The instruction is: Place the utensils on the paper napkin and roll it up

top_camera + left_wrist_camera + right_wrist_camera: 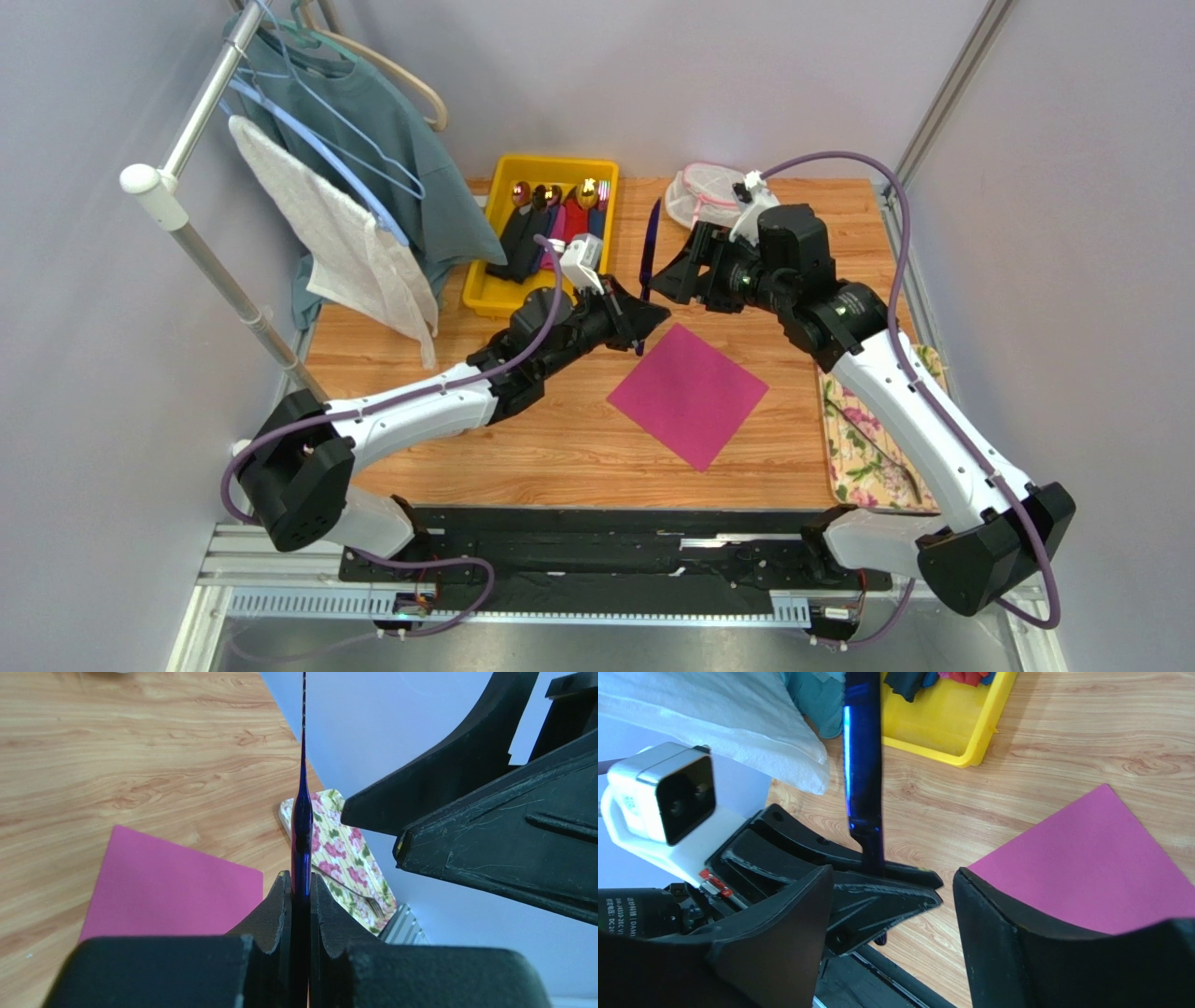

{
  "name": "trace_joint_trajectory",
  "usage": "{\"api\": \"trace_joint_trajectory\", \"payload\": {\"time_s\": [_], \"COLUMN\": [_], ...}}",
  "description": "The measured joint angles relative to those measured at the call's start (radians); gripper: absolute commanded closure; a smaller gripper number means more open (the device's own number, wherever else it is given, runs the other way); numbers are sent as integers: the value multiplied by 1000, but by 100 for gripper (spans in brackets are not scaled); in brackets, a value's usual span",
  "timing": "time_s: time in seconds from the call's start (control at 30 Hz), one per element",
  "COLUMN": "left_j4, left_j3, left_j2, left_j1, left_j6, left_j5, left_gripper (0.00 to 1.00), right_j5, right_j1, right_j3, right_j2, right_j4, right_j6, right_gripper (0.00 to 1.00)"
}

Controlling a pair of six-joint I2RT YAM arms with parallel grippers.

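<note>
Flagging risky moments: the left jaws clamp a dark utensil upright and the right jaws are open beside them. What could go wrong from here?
1. The left jaws pinch the utensil near one end, most of it standing free; a nudge could swing or slip it.
2. The right jaws stand open very close to the left ones; closing in could clash them.
3. The paper napkin lies flat and bare; a dropped utensil could miss or shift it.

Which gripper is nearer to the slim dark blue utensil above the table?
Left. The left gripper is shut on one end of the utensil, which sticks out past its fingertips. The right gripper is open close beside the utensil, facing it, but not touching it.
</note>
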Motion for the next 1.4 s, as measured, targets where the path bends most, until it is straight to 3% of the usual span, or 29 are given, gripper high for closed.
{"api": "trace_joint_trajectory", "payload": {"time_s": [0.3, 0.57, 0.83, 1.13, 1.2, 1.23, 1.27, 1.4], "left_j4": [5, 5, 5, 3, 3, 2, 0, -11], "left_j3": [-15, -28, -30, -31, -31, -31, -31, -31], "left_j2": [0, -1, -3, -4, -4, -4, -4, -4], "left_j1": [-23, -38, -38, -38, -38, -38, -38, -38], "left_j6": [-26, -26, -26, -26, -26, -26, -26, -26], "left_j5": [18, 19, 18, 18, 18, 18, 18, 14], "left_gripper": [100, 100, 100, 100, 100, 97, 85, 64], "right_j5": [19, 30, 51, 65, 65, 64, 65, 66], "right_j1": [28, 48, 70, 75, 75, 75, 75, 75], "right_j3": [0, 10, 13, 13, 13, 13, 13, 13], "right_j2": [14, 42, 63, 66, 66, 68, 69, 76], "right_j4": [18, 18, 18, 18, 18, 18, 18, 16], "right_j6": [-1, 4, 14, 35, 39, 40, 41, 42], "right_gripper": [49, 52, 64, 86, 100, 100, 100, 100]}}
